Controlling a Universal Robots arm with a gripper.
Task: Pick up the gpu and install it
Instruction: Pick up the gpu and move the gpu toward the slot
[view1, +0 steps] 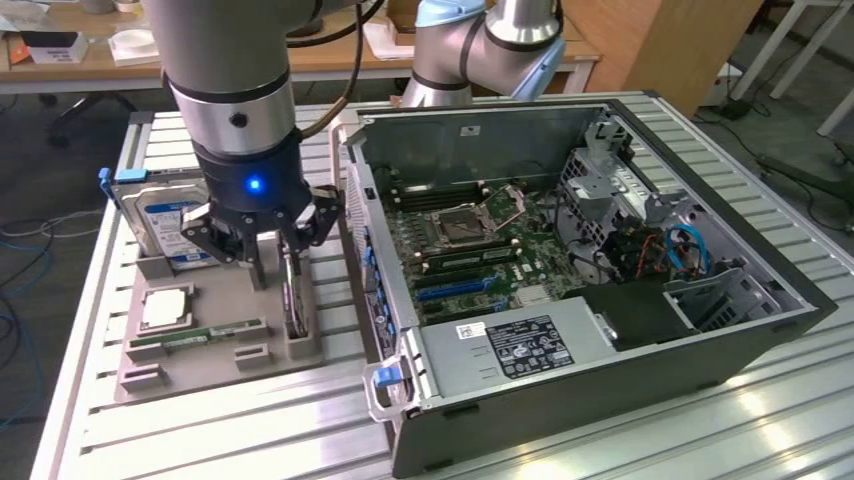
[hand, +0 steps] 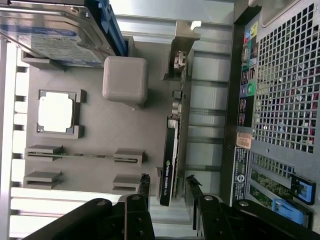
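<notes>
The gpu (view1: 295, 303) stands on its edge in a slot of the grey holder tray (view1: 200, 375), beside the open computer case (view1: 627, 330). It is a thin green card with a black heatsink face (hand: 169, 167). My gripper (view1: 274, 250) hangs just above it, open. In the wrist view the gripper (hand: 168, 186) straddles the card's near end, with a gap on each side between the black fingertips (hand: 145, 184) and the card. Nothing is held.
On the tray are also a silver hard drive with a blue label (view1: 167, 215), a processor chip (view1: 167, 308) and a slim memory stick (view1: 200, 335). The case's motherboard (view1: 467, 250) lies exposed. Its wall stands close on the exterior view's right of the gpu.
</notes>
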